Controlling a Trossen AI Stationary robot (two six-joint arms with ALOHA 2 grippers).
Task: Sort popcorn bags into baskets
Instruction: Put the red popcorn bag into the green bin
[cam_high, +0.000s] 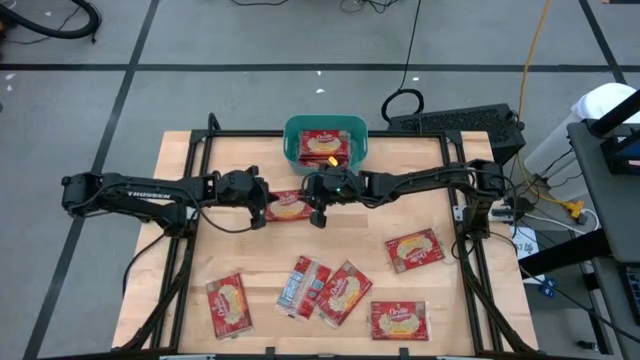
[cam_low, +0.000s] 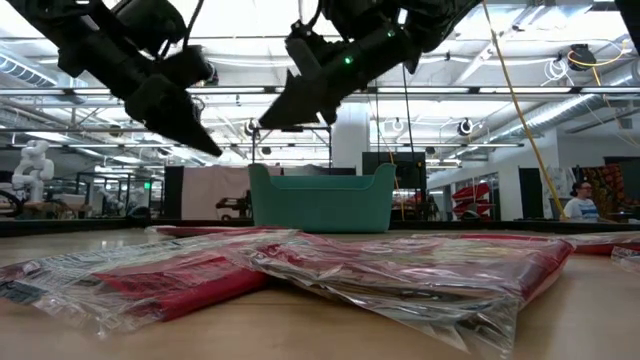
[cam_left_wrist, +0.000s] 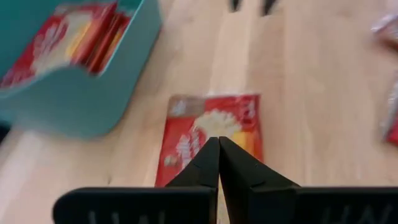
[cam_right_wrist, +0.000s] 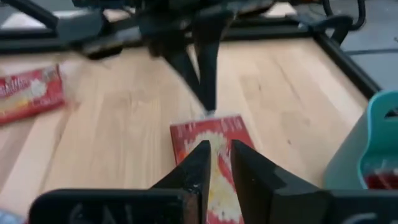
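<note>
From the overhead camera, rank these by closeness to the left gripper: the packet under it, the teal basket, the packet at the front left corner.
1. Packet directly beside the left gripper, mid-table.
2. Teal basket at the back edge, centre.
3. Front-left packet, near the table's front edge.

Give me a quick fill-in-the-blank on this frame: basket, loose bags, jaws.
1. The teal basket already holds ____ bags.
2. Both grippers hover over one popcorn bag lying just ____ the basket, on the table.
3. The left gripper has its jaws ____.
4. The right gripper shows a narrow ____ between its jaws.

Missing words: popcorn; outside; shut; gap
</note>
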